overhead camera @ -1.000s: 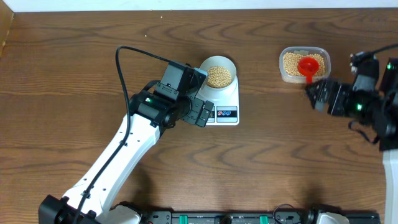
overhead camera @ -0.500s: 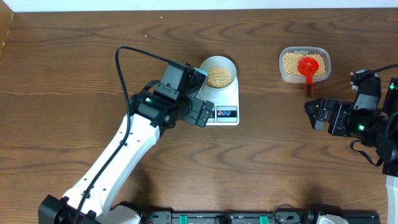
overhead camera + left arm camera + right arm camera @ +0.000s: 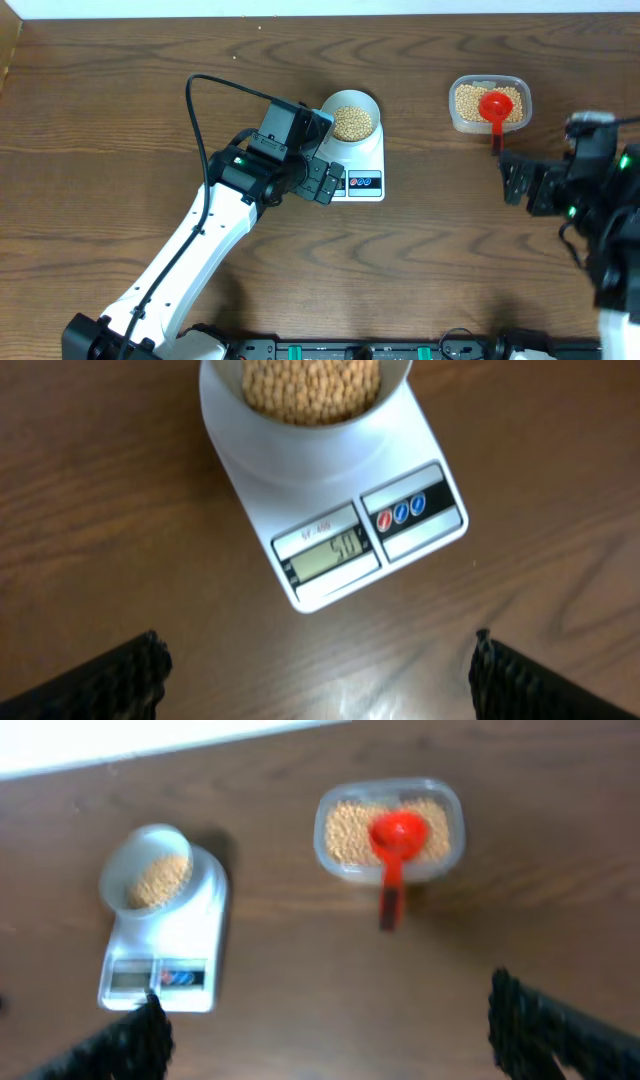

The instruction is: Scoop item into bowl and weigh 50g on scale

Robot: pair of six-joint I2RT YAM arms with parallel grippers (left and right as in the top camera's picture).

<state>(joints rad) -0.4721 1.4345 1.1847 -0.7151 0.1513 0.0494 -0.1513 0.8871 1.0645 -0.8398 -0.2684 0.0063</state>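
Note:
The pale bowl stands on the white scale, filled with tan beans. In the left wrist view the scale's display reads 50, with the bowl and beans above it. My left gripper hovers open just left of the scale's front edge, nothing between its fingers. My right gripper is open and empty, below the clear tub. From the right wrist I see the scale, the bowl and my open gripper.
A clear plastic tub of beans sits at the back right with a red scoop resting in it, handle over the front rim. The tub and scoop also show in the right wrist view. The table's back edge is a white strip.
My right arm has drawn back from the tub toward the table's front right, gripper still open. The left arm, bowl and scale have not moved.

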